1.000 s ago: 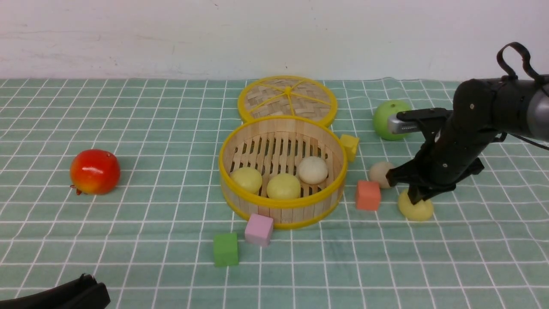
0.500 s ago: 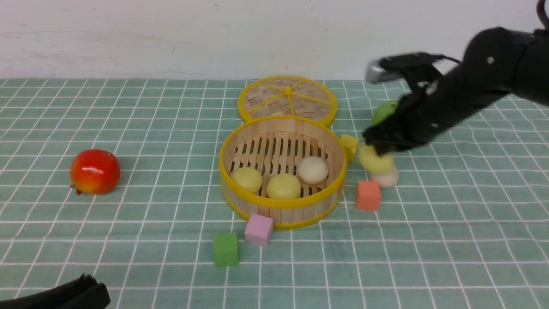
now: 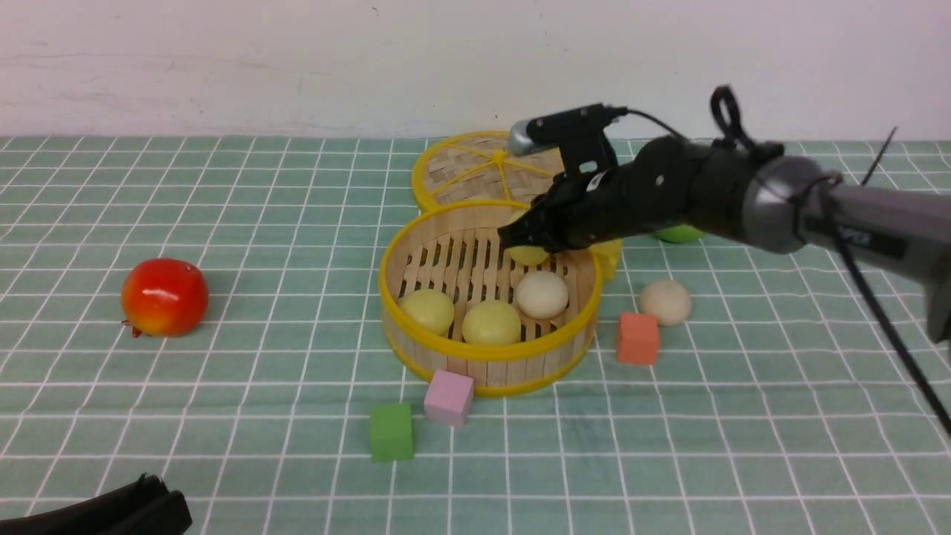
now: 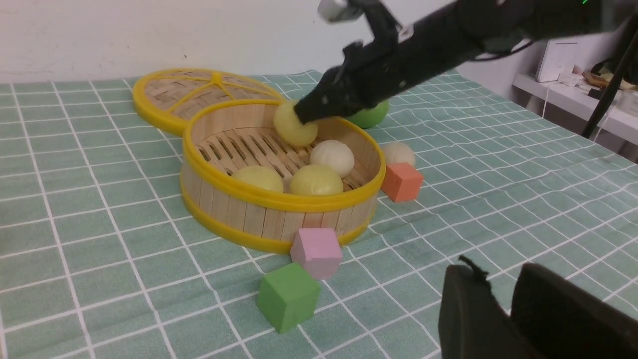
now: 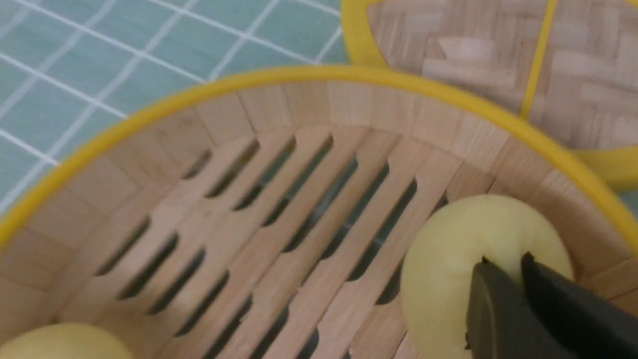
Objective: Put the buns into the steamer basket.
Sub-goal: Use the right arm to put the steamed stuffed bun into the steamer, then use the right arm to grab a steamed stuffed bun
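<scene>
While the right gripper hangs over the far-right part of the steamer basket, its fingertips are pinched into a pale yellow bun hard enough to dent it, so yeah, it's gripping that one. The bun is right under the tips, inside the rim and close to the back wall. I can't tell if it's touching the slats.

Below the hand, on the robot's side of it, three more lie on the basket floor: a cream-white bun nearest the tips, then a middle yellow bun and a left yellow bun.

The loose cream bun is out on the checked cloth, off to the hand's right. An orange cube sits just beside it, and the basket wall stands between it and the others.

Behind the hand the lid lies flat against the basket's back rim. Under the arm there's a yellow cube against the basket, and a green apple is mostly hidden by the arm. A pink cube touches the front wall with a green cube beside it. A red fruit is way off left.

The buns are round balls, so they don't really point any way. The basket sits mouth up, with its slats running away from the robot.

There's a small marking on the grey arm link, too blurry to read.

The left gripper is well away from all this, with its jaws apart and holding nothing.
</scene>
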Controlling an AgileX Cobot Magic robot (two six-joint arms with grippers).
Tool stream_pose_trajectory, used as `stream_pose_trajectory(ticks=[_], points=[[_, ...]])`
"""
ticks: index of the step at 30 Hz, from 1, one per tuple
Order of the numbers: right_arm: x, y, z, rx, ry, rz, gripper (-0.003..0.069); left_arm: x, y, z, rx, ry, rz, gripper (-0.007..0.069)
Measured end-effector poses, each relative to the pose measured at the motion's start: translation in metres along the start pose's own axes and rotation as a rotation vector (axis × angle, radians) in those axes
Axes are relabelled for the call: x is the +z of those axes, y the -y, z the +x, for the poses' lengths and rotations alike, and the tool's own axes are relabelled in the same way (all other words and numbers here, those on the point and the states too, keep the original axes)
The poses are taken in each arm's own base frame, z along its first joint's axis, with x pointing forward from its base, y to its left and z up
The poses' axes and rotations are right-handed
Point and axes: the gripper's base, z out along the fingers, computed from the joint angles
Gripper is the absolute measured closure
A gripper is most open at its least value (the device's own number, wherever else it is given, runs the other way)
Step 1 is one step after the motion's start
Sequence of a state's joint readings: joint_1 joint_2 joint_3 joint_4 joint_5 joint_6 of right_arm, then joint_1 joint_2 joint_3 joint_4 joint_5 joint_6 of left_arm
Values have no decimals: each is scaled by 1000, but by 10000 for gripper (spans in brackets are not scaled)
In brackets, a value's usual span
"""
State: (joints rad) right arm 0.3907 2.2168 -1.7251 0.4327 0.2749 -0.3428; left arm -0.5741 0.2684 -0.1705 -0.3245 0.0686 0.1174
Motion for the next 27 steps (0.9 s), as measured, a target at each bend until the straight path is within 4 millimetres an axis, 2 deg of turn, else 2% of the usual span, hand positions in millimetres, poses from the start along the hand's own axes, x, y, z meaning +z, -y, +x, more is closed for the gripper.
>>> stream_pose_trajectory(ticks=[2,6,7,8,11,12,13,14,16,17,19,20,23,24,25,27], points=[[7,1,6,5,-15,1,540,0,0,0,0,0,0,486],[6,1,3,5,-9,-1,363,0,0,0,0,0,0,480],[5,1,3,4,-9,-1,354,0,0,0,0,0,0,480],[0,-1,0,3,-12,-8,271,0,0,0,0,0,0,479],[-14,-4,-11,-3,0,-20,188,0,0,0,0,0,0,478],[-33,-6,-25,-9,8,-33,148,0,0,0,0,0,0,478],[-35,-6,-26,-10,8,-34,141,0,0,0,0,0,0,478],[-55,-6,-37,-23,2,-42,130,0,0,0,0,0,0,478],[-75,-1,-45,-44,-13,-41,126,0,0,0,0,0,0,477],[-94,11,-50,-66,-60,-22,133,0,0,0,0,0,0,477],[-107,27,-50,-57,-115,15,150,0,0,0,0,0,0,475],[-112,41,-43,-19,-198,42,167,0,0,0,0,0,0,474],[-108,77,-19,88,-384,116,222,0,0,0,0,0,0,470],[-107,77,-17,93,-394,115,226,0,0,0,0,0,0,470],[-100,89,-6,131,-446,133,260,0,0,0,0,0,0,468],[-88,98,4,165,-473,137,314,0,0,0,0,0,0,463]])
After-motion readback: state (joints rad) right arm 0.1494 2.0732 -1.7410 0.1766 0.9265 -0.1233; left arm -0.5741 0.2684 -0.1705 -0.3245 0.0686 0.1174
